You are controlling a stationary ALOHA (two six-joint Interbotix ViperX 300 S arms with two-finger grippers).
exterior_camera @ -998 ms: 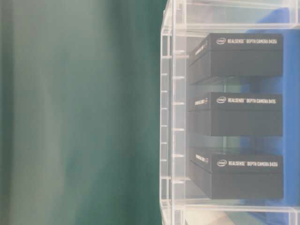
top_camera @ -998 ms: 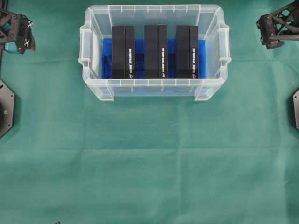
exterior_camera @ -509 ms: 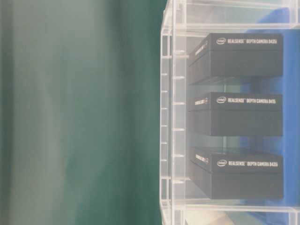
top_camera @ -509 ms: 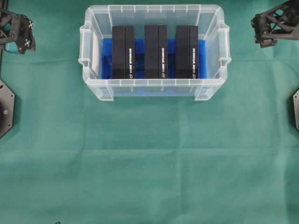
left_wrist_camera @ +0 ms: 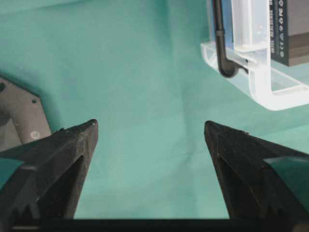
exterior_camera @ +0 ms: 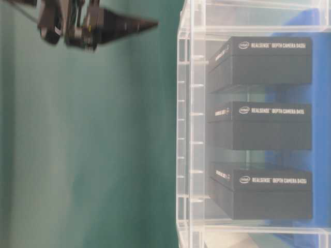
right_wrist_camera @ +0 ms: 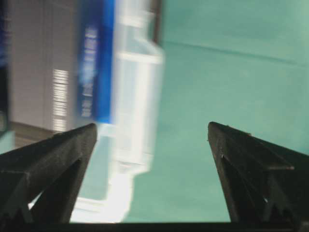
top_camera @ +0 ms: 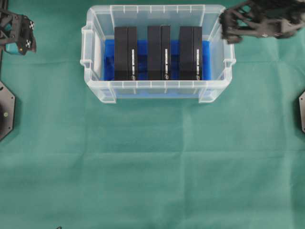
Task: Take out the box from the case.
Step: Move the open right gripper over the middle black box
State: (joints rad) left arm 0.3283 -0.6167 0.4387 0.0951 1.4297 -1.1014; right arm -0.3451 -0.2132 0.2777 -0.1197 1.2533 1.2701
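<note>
Three black boxes stand side by side in the case point(top_camera: 157, 93), a clear bin on the green table point(top_camera: 152, 162), set toward the far edge. The right box point(top_camera: 190, 52) is the nearest to the right claw point(top_camera: 224, 28), which hangs over the bin's far-right corner, above the rim. From that claw the box lies to the left and slightly nearer, lower down inside the bin. Each box has its long axis running far to near, so the narrow width runs left to right.

Right claw: jaws spread wide, nothing between them. Left claw point(top_camera: 21, 45): also wide open and empty, parked well to the left of the bin, apart from it. Judgement: the right arm is better placed for the pick.

Writing: in the table-level view each box point(exterior_camera: 261, 62) carries white print reading "intel REALSENSE DEPTH CAMERA", then "D415" on the middle box and "D435i" on the other two. The print along the tops in the overhead view is too small to read.
</note>
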